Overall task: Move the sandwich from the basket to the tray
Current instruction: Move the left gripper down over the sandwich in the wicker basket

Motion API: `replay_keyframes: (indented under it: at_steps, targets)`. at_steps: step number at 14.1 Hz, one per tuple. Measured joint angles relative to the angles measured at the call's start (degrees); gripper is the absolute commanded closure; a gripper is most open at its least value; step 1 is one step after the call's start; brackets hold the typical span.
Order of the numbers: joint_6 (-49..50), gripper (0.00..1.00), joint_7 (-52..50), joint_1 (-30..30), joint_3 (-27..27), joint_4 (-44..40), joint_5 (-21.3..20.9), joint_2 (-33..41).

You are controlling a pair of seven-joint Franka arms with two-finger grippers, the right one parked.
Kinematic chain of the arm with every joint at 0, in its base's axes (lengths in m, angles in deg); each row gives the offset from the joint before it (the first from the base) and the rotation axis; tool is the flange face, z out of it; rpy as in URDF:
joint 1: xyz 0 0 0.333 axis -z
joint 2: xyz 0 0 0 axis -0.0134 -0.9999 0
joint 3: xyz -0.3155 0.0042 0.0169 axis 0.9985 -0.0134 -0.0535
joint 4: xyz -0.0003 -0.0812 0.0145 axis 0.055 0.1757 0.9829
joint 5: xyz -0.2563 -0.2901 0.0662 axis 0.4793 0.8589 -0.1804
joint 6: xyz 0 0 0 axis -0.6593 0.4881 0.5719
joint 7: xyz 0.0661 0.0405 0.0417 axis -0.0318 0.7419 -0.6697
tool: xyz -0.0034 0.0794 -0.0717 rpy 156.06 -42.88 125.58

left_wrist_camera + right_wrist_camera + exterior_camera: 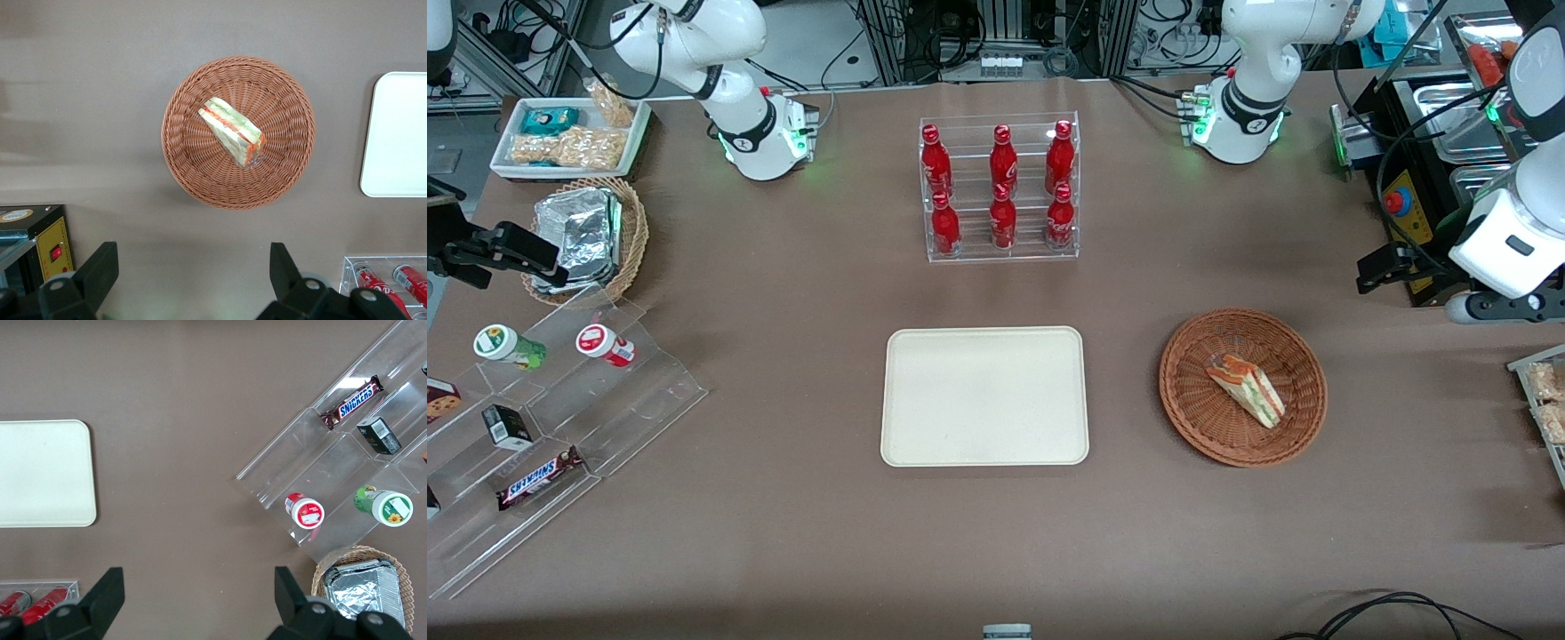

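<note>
The sandwich [1247, 389], a triangular wedge with green and orange-red layers, lies in the round reddish-brown wicker basket [1192, 413]; both also show in the left wrist view, the sandwich [232, 131] and the basket [193, 167]. The cream tray [985, 396] lies bare beside the basket, toward the parked arm's end; its edge shows in the wrist view [397, 133]. My left gripper [1375, 270] hangs open and empty above the table, farther from the front camera than the basket and toward the working arm's end. In the wrist view the gripper [193, 250] has its fingers wide apart.
A clear rack of red bottles [1000, 191] stands farther from the front camera than the tray. A black control box with a red button [1403, 209] is beside the gripper. A stepped acrylic stand with snacks [560, 400] and a tan foil basket [591, 236] lie toward the parked arm's end.
</note>
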Motion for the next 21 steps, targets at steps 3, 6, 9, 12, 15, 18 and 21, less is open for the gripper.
replay_keyframes:
  at_steps: [3,6,9,12,15,18,21]
  targets:
    - [0.8,0.0,0.0,0.1,0.2,0.0,0.0,0.0]
    - [2.1,0.0,0.0,0.3,0.4,0.1,0.0,-0.4]
    - [2.3,0.0,-0.3,0.4,0.4,1.5,0.0,-1.9]
    - [-0.7,0.0,-1.2,0.4,0.9,4.0,-0.1,-5.0]
    - [-12.1,0.0,-5.3,0.5,2.3,10.9,-2.2,-6.7]
    - [-23.3,0.0,-20.0,0.6,4.6,19.0,-5.9,-7.0]
    - [-34.2,0.0,-34.9,0.7,5.5,25.2,-6.5,-7.0]
